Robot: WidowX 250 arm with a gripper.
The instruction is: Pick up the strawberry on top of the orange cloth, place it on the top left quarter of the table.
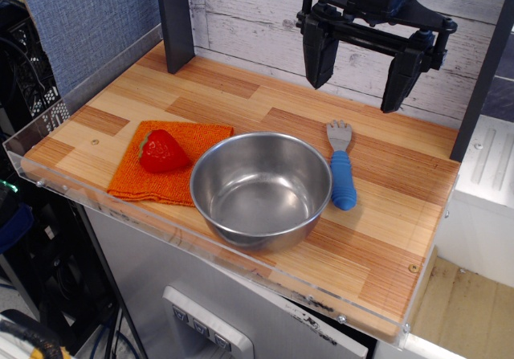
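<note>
A glossy red strawberry with a pale green cap lies on the orange cloth near the table's front left. The wooden plank table has a clear acrylic rim. My gripper hangs high above the back right of the table, far from the strawberry. Its two black fingers are spread wide apart with nothing between them.
A steel bowl stands just right of the cloth, touching its edge. A fork with a blue handle lies right of the bowl. A dark post rises at the back left, another at the right edge.
</note>
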